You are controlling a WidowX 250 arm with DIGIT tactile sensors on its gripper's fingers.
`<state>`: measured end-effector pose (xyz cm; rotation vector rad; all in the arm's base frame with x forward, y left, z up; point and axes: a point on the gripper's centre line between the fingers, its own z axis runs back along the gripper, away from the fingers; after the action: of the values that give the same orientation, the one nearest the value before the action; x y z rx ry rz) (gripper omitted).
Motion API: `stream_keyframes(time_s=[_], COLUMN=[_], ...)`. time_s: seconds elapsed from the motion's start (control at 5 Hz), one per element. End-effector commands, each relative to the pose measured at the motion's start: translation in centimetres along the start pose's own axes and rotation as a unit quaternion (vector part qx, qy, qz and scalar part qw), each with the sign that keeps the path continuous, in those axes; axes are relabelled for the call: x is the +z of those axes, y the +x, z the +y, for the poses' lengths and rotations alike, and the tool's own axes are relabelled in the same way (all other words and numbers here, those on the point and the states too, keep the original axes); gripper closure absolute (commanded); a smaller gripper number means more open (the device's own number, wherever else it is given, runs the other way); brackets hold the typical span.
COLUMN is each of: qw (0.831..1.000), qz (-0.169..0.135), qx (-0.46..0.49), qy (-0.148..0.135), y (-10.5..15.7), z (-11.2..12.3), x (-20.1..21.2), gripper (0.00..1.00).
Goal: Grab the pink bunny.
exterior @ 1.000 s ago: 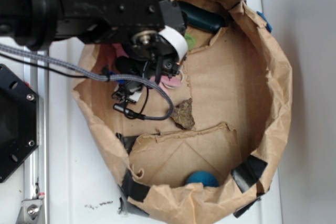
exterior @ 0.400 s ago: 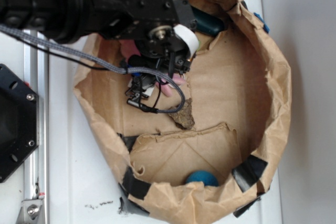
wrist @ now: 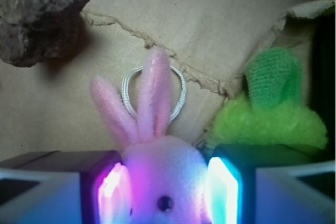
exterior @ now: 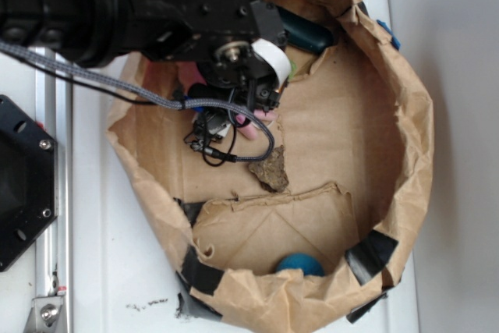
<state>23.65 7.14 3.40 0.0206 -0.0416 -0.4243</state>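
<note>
The pink bunny (wrist: pixel 163 179) lies on the brown paper with its two long ears pointing away from me and a white cord loop behind them. In the wrist view its head fills the gap between my two lit pads (wrist: pixel 113 190), touching both. My gripper (wrist: pixel 165 195) is shut on the head. In the exterior view the black arm hangs over the upper left of the paper bag (exterior: pixel 405 115). My gripper (exterior: pixel 243 111) points down there, and only a pink bit of the bunny (exterior: pixel 253 128) shows beneath it.
A lime-green plush toy (wrist: pixel 268 121) lies right beside the bunny, against my right finger. A rough brown rock (exterior: pixel 270 169) (wrist: pixel 37 19) sits close by. A dark teal object (exterior: pixel 308 33) and a blue ball (exterior: pixel 300 264) lie elsewhere in the bag.
The arm has shifted a little to the right and down over the bag, then settled. The cable loop under the wrist has swung with it.
</note>
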Motion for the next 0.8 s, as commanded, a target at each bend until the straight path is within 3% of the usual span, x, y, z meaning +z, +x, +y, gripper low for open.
stream_keyframes(time_s=[0.0,0.2,0.4,0.6], qw=[1.0,1.0,0.998,0.996], qz=[-0.007,-0.023,-0.066,-0.086], qx=[0.011,0.007,-0.005,-0.012], qy=[0.004,0.006,0.003,0.007], y=[-0.2,0.4,2.0,3.1], z=[0.4,-0.1,-1.4,-2.6], x=[0.4,2.0,5.5,7.8], gripper=[1.0,1.0,1.0,1.0])
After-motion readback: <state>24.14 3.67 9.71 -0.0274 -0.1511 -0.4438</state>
